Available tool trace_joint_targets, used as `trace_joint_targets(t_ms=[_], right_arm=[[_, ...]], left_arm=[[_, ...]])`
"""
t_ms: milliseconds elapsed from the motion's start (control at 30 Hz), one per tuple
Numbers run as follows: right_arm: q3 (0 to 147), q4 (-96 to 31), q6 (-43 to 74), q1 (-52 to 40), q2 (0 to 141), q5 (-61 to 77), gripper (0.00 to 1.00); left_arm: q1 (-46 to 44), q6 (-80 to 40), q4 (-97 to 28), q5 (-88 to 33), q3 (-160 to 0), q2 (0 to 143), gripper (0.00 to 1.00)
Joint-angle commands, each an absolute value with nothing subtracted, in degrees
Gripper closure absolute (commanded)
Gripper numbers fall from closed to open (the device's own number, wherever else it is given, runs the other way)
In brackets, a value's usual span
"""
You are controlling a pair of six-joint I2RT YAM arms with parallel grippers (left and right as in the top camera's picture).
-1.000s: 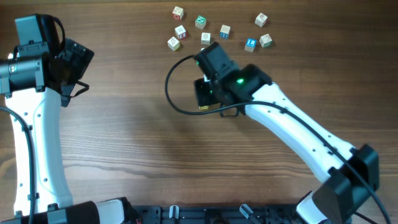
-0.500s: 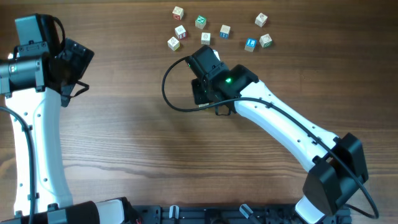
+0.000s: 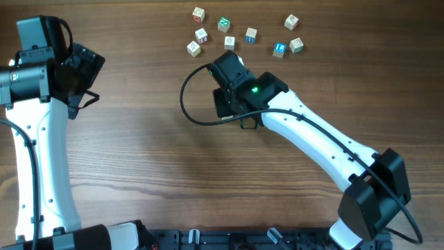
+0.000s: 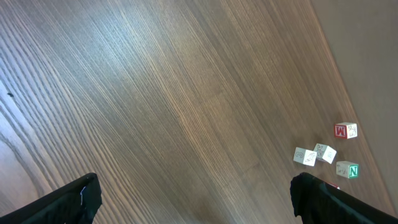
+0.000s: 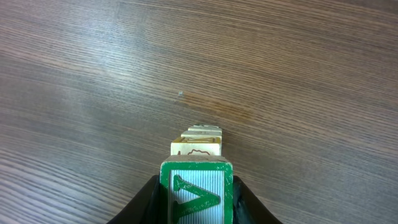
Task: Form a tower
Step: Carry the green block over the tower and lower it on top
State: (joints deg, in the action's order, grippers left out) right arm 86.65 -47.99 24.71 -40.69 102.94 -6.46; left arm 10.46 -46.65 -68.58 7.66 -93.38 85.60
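My right end effector (image 5: 196, 208) clamps the green-marked cube (image 5: 196, 186) directly above the tower (image 5: 198, 143). Several loose cubes (image 3: 250, 35) beyond the tower lie unstacked; my left end effector (image 4: 199, 202) is spread wide.

Wood table (image 3: 139, 160) w/ loose letter cubes (image 3: 250, 35) nr far edge, the tower (image 5: 196, 177) standing mid-table.

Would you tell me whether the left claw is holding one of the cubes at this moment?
No, the left claw stands wide open above the table, and nothing sits between its jaws.
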Motion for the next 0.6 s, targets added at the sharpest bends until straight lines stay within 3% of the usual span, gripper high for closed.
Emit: trace_joint_targets(t_ms=[0, 567], right_arm=[[86.65, -47.97, 23.4, -40.71, 103.68, -6.07, 0.72], [84.82, -45.34, 22.44, -40.93, 103.68, -6.46, 0.65]], left_arm=[[10.72, -46.96, -68.42, 8.03, -93.8, 84.86, 0.0], [10.72, -46.96, -68.42, 8.01, -93.8, 84.86, 0.0]])
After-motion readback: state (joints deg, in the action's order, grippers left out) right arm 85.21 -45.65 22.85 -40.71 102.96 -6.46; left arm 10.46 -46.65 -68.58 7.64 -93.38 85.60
